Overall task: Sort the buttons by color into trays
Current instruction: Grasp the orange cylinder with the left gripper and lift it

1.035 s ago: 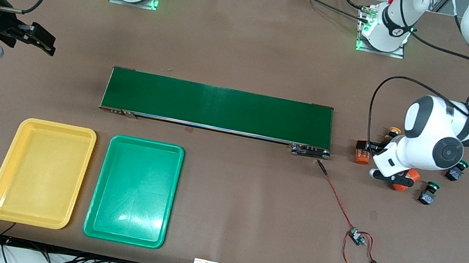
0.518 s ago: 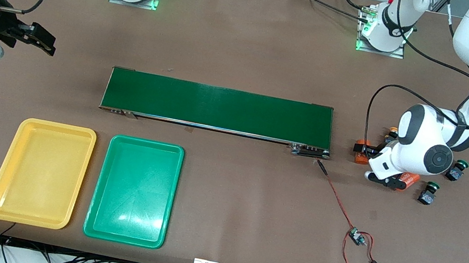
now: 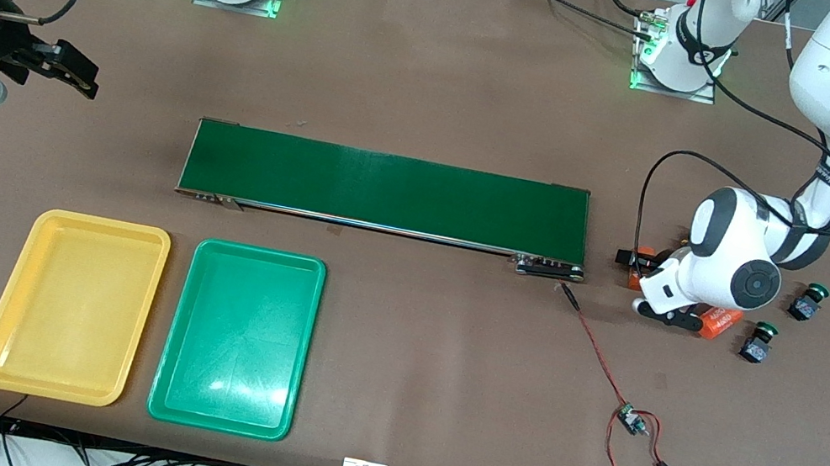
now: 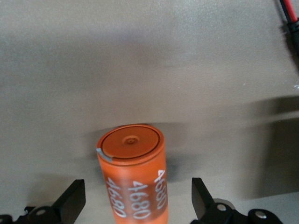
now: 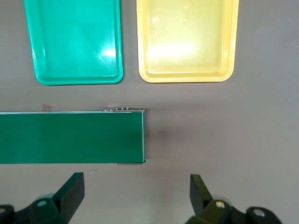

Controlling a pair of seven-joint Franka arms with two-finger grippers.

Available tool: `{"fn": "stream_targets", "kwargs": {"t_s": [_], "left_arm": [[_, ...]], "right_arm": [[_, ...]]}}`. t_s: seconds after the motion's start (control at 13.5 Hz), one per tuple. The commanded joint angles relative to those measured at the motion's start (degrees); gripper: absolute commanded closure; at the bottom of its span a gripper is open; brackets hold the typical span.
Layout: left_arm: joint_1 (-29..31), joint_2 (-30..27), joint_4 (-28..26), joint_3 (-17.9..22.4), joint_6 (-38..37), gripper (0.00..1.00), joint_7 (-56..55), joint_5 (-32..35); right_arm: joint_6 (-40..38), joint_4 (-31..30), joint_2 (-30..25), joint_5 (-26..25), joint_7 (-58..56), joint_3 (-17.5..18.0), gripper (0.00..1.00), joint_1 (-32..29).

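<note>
We see 2 green-capped buttons (image 3: 757,342) with black bodies; the left gripper (image 4: 135,205) gapes wide around an orange cylinder (image 4: 134,177), gripping nothing.

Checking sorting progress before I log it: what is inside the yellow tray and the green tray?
Nothing: the yellow tray and the green tray show bare floors in the front and right wrist views. No part of either tray is covered.

Brown table (image 3: 441,84) carries conveyor belt (image 3: 386,190), yellow tray (image 3: 73,308), green tray (image 3: 238,339), green buttons (image 3: 759,341).
</note>
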Motion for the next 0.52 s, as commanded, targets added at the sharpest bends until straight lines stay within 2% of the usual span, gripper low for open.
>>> {"fn": "stream_targets", "kwargs": {"t_s": [0.0, 0.07, 0.15, 0.22, 0.44], "left_arm": [[0.69, -0.94, -0.34, -0.55, 0.55, 0.43, 1.45, -1.15], [0.60, -1.11, -0.34, -0.55, 0.56, 0.70, 1.45, -1.15], [0.60, -1.11, -0.34, -0.55, 0.38, 0.90, 1.37, -1.15], [0.60, -1.20, -0.34, -0.64, 0.03, 1.00, 1.28, -1.15], [0.43, -5.31, -0.08, -1.08, -3.03, 1.00, 1.80, -0.97]], "right_arm": [[-0.03, 0.02, 0.01, -0.20, 0.89, 0.02, 0.00, 0.24], [-0.20, -0.07, 0.01, -0.20, 0.80, 0.02, 0.00, 0.07], [-0.38, -0.07, 0.01, -0.20, 0.80, -0.07, 0.00, -0.11], [-0.47, -0.07, 0.01, -0.20, 0.71, -0.07, 0.00, -0.28], [-0.55, -0.07, 0.01, -0.20, 0.80, -0.07, 0.00, -0.37]]}}
